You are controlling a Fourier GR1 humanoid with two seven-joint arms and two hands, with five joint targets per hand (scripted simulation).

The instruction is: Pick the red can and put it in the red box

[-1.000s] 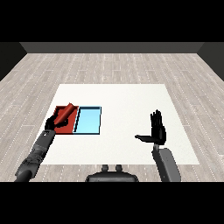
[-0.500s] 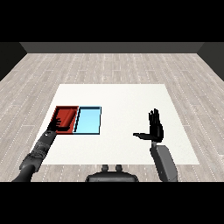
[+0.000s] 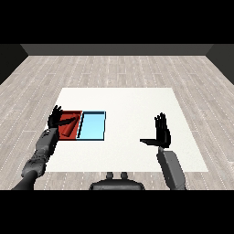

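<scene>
The red tray (image 3: pixel 77 114) lies at the table's left, touching the light blue tray (image 3: pixel 93 126) on its right. Inside the red tray the red can (image 3: pixel 68 130) lies slanted on its side. My left hand (image 3: pixel 56 118) hovers at the tray's left edge, open, its fingers straight and pointing away, and its thumb reaches over the tray towards the can without curling round it. My right hand (image 3: pixel 161 133) is raised over the table's right half, open and holding nothing, its thumb pointing left.
The white table (image 3: pixel 128 103) stretches between the trays and my right hand. Grey plank floor (image 3: pixel 119 68) surrounds the table. My left forearm (image 3: pixel 41 153) comes in along the table's left edge.
My left hand has let go of the red can and drawn back to the left edge of the red tray. The can now lies in the tray. The right hand has barely moved.
</scene>
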